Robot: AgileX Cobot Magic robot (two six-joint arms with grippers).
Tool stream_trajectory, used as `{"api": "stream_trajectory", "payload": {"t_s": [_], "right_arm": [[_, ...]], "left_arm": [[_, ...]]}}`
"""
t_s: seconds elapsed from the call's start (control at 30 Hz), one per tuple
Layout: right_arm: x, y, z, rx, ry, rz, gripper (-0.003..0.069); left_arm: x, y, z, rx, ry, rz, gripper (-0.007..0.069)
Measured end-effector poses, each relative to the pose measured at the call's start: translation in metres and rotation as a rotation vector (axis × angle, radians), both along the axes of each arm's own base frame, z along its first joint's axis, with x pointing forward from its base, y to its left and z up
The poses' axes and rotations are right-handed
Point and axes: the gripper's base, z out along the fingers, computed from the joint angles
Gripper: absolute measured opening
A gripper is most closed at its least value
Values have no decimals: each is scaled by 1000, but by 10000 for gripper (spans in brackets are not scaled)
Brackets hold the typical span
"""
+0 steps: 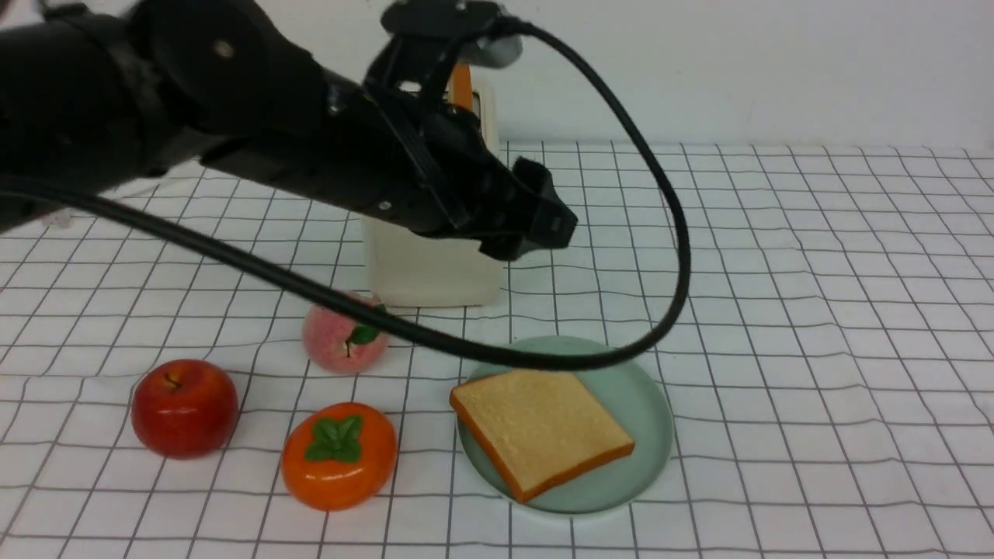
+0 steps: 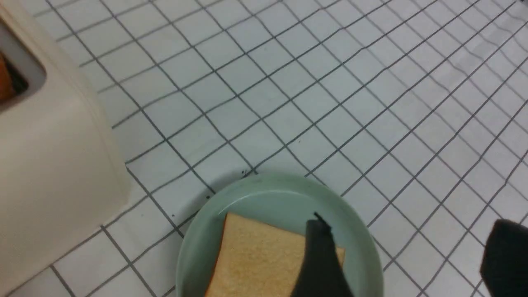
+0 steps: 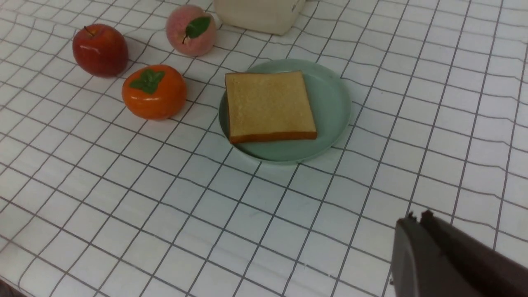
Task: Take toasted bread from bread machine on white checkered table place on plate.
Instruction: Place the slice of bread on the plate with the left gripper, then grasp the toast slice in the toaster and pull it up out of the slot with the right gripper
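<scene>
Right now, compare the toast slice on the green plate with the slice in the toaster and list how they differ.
1. Pose: the golden-tan square toast slice on the plate lies flat, face up, on the round mint-green plate. The slice in the toaster stands upright in a slot of the boxy cream-white toaster.
2. Visibility: the plate slice shows whole. The toaster slice shows only a strip of its edge.

Both have orange-brown crust.

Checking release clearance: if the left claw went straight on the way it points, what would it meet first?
Probably the white checkered table just beside the plate; the open left claw straddles the rim, one finger over the toasted bread. Depth is unclear, so the rim might come first.
</scene>
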Motion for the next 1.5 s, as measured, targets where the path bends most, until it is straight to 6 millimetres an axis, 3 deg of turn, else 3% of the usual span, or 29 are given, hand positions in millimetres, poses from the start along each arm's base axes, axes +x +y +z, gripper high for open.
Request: {"api": "stream_trajectory", "payload": {"t_s": [0.13,0.2,0.3,0.33,0.4,0.5,0.6,0.67,0.77,0.87,0.93,1.03,1.1,1.17,1.27,1.43,1.5], "right_arm": [[26,3,-3,17,94,3,4],[43,5,-6,50,158,6,4],[75,12,-12,119,262,17,5],[78,12,-13,119,268,16,5],[109,19,-20,170,343,59,5],[124,26,-22,190,360,99,5],[159,51,-20,185,368,196,5],[169,59,-21,175,373,214,5],[200,104,-21,111,361,283,5],[222,139,-21,58,323,284,8],[247,165,-17,46,254,247,22],[271,181,-16,61,201,194,49],[306,197,-19,89,132,129,123],[318,202,-20,94,101,113,161],[355,222,-31,114,8,83,332],[392,242,-54,152,-74,57,544],[401,246,-63,149,-94,53,582]], "left_arm": [[-32,20,36,-9,-42,15,69],[-44,29,44,7,-62,35,-5],[-67,50,52,10,-90,107,-13],[-69,51,54,0,-92,111,-13],[-95,73,52,-13,-118,194,-13],[-111,86,47,-19,-129,234,-13],[-151,114,37,-73,-193,304,-13],[-160,120,34,-93,-210,318,-13],[-191,138,24,-194,-268,349,-13],[-206,148,18,-239,-311,354,-13],[-217,154,12,-267,-341,354,-13],[-223,157,7,-277,-350,355,-13],[-227,159,3,-284,-358,355,-13],[-228,159,3,-284,-359,355,-13],[-227,159,2,-287,-363,355,-13],[-228,159,4,-308,-379,353,-13],[-228,159,4,-311,-377,353,-13]]}}
